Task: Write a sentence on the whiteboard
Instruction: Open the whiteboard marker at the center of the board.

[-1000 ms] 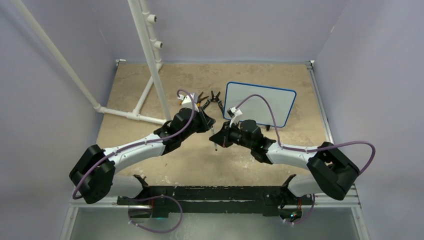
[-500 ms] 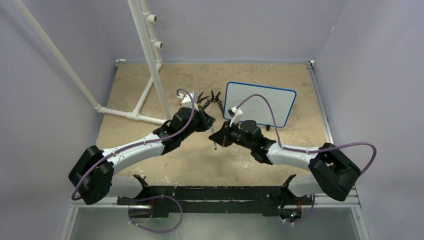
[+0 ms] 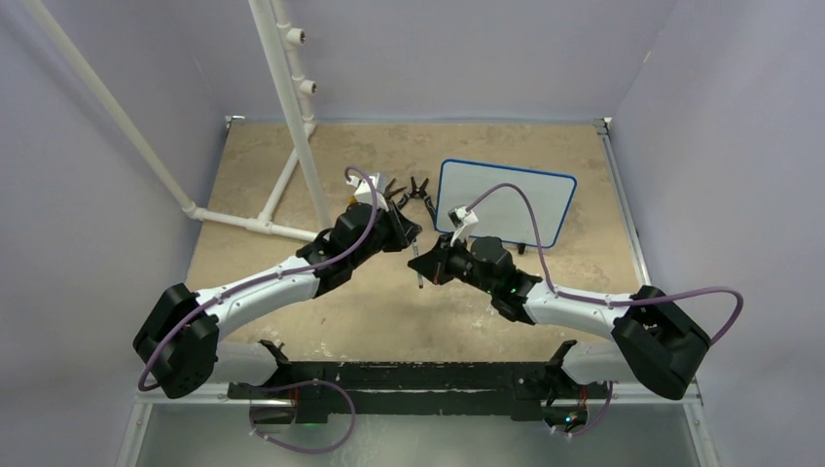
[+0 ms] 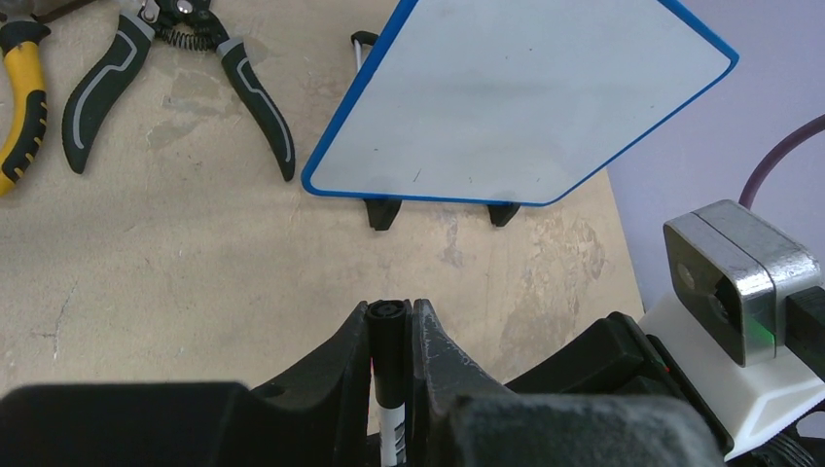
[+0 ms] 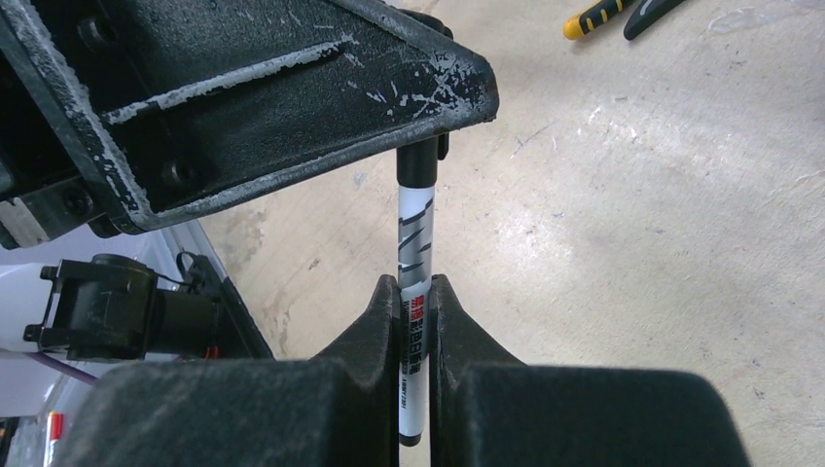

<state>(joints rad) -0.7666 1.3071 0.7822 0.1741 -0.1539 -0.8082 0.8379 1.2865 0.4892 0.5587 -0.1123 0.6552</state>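
Your right gripper [image 5: 415, 292] clamps the marker [image 5: 413, 229] by its barrel and your left gripper [image 4: 391, 321] pinches its cap, probably to uncap it; the whiteboard [image 4: 516, 97] is blank.

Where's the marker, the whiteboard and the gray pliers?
marker [image 5: 414, 253]: right wrist view, on its white barrel.
whiteboard [image 4: 516, 97]: left wrist view, on its blank white face.
gray pliers [image 4: 261, 102]: left wrist view, on one handle.

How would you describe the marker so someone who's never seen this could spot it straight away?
On the tan table, find the blue-rimmed whiteboard, then look just in front of its left corner. The marker is the thin white pen with a black cap, the left gripper clamping its cap, the right gripper its barrel. Unlike the pliers lying flat, it's the only thing gripped.
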